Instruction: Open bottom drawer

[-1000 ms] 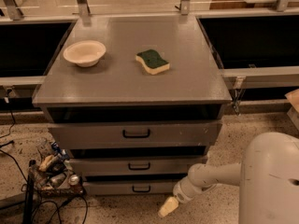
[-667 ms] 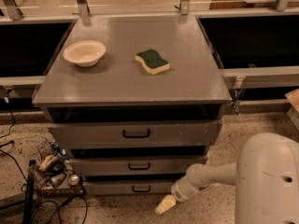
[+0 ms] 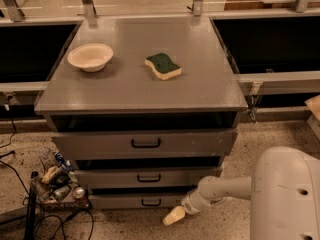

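The bottom drawer [image 3: 125, 201] is the lowest and slimmest of three grey cabinet drawers, with a small black bar handle [image 3: 151, 202]. Its front sits back in line under the middle drawer [image 3: 145, 177]. My gripper [image 3: 172, 217] hangs low near the floor, just right of and below the bottom drawer's handle, close to the drawer front without visibly touching it. Its cream-coloured tip points down and left. The white arm [image 3: 220, 190] reaches in from the lower right.
The tallest top drawer [image 3: 145, 143] stands slightly out. On the cabinet top lie a cream bowl [image 3: 90, 57] and a green-and-yellow sponge [image 3: 163, 66]. A cluttered tray with cables [image 3: 57, 186] sits on the floor at the left. The robot's white body [image 3: 285, 196] fills the lower right.
The gripper has slid a little to the left along the floor, nearer to the bottom drawer's handle. The drawers have not moved.
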Robot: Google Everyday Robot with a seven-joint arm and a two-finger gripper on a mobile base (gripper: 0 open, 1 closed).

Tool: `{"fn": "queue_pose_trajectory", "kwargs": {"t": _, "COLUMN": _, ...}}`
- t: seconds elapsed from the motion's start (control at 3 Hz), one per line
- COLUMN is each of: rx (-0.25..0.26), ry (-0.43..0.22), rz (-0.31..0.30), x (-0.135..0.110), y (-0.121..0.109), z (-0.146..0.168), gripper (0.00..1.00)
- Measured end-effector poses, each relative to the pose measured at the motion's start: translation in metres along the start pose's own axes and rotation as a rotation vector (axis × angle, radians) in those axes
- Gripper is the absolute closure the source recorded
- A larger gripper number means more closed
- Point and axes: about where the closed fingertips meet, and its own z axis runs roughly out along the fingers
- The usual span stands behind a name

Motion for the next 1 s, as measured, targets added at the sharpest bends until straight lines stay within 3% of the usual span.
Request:
{"fn": "queue_pose_trajectory", "kwargs": {"t": 0.33, "rx": 0.068, "ry": -0.036, "rz": 0.024, "x": -0.001, "y": -0.002, "z": 0.001, "gripper": 0.0}}
{"fn": "queue_pose_trajectory", "kwargs": {"t": 0.67, "rx": 0.151, "ry": -0.027, "rz": 0.081, "x": 0.032, "y": 0.022, "z": 0.007, "gripper": 0.0}}
{"fn": "queue_pose_trajectory", "kwargs": {"t": 1.0, "rx": 0.144, "ry": -0.028, "rz": 0.098, "x": 0.029, "y": 0.02, "z": 0.012, "gripper": 0.0}}
